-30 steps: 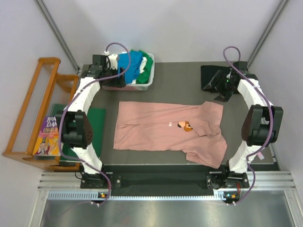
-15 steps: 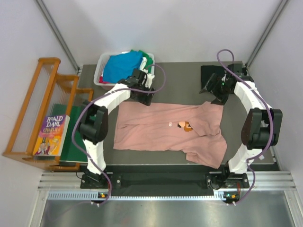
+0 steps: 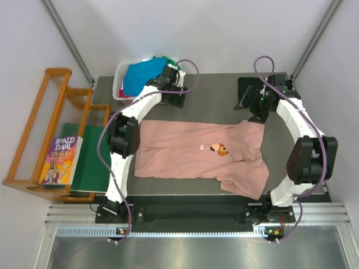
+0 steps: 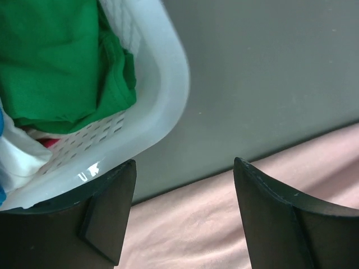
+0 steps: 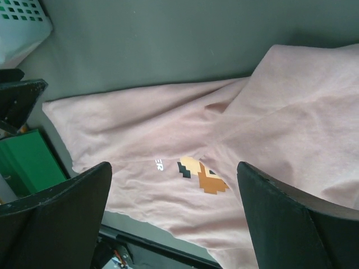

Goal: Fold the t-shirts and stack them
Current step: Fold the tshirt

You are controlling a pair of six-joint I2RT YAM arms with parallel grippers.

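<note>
- Now, my left pincer (image 3: 175, 98) hangs spread wide and holds nothing, just beyond the far edge of the pink t-shirt (image 3: 190, 151), with the white basket (image 3: 119, 84) close on its outer side.
- Seen from that wrist, the pink t-shirt (image 4: 224, 224) has its far edge running right under my fingertips, while the basket (image 4: 168, 73) and the green t-shirt (image 4: 50, 56) inside it sit a little further off.
- My right pincer (image 3: 253, 109) is also spread and empty, poised over the far right corner of the pink cloth, where a sleeve begins; the black t-shirt (image 3: 244, 89) lies just behind it.
- That shirt lies flat on the table (image 3: 213, 89), its long axis running left to right, hem toward my left arm and sleeves toward my right.
- So each arm is nearest its own end of the far edge, and I judge the next move is a drop onto that edge with both pincers, then a fold toward me.
- My left pincer sits inward from the hem corner, so it may need to shift outward first.
</note>
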